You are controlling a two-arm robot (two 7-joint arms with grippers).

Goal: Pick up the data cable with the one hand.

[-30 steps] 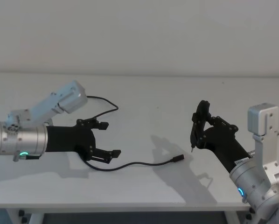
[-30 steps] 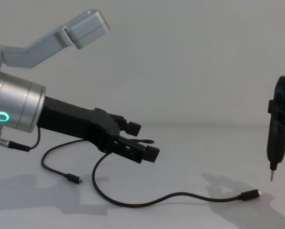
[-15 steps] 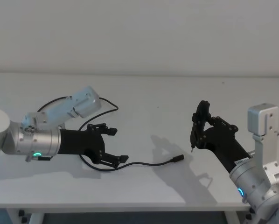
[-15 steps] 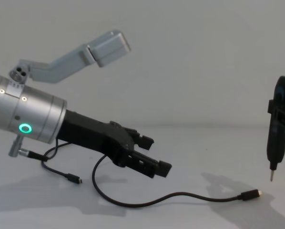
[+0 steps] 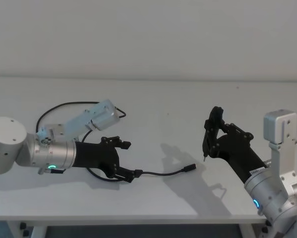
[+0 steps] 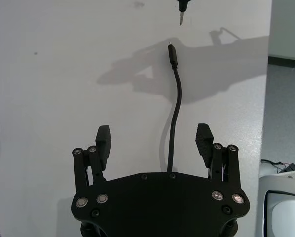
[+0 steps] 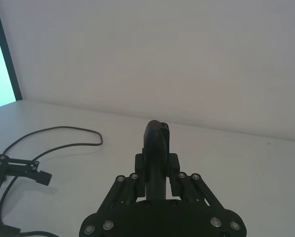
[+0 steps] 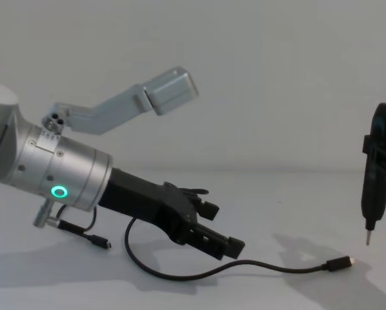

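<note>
Left gripper (image 6: 154, 134) — spread wide — straddles the data cable's (image 6: 177, 94) middle stretch.

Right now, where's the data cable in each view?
Head: data cable loops at left, then runs right to its plug, right of centre.
Left wrist: cable leads straight away between the open fingers.
Right wrist: a loop lying beyond the right gripper.
Chest: cable low in front, plug toward the right.
Shared landmark: left gripper, open over the cable.
</note>
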